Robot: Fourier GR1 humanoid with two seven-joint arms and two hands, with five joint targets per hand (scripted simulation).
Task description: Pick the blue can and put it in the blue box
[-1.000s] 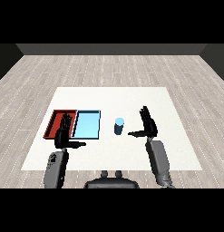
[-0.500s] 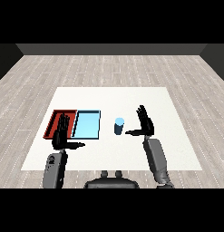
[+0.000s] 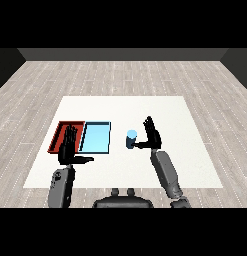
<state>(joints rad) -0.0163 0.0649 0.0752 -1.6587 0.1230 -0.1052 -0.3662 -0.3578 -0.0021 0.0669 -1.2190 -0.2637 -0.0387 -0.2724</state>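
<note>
The blue can [image 3: 131, 139] stands upright on the white table [image 3: 170, 115], just right of the light blue tray [image 3: 95, 137]. My right hand [image 3: 152, 135] is right beside the can on its right, fingers straight and pointing up, thumb reaching toward the can; it is open and I cannot tell whether it touches the can. My left hand [image 3: 68, 148] hovers open over the near edge of the red tray [image 3: 62, 133], fingers upright and thumb pointing right.
The red tray and the light blue tray lie side by side at the table's left. Bare white table surface stretches to the right of and beyond the can.
My right hand has moved left, closing the gap to the blue can. The left hand has barely moved.
</note>
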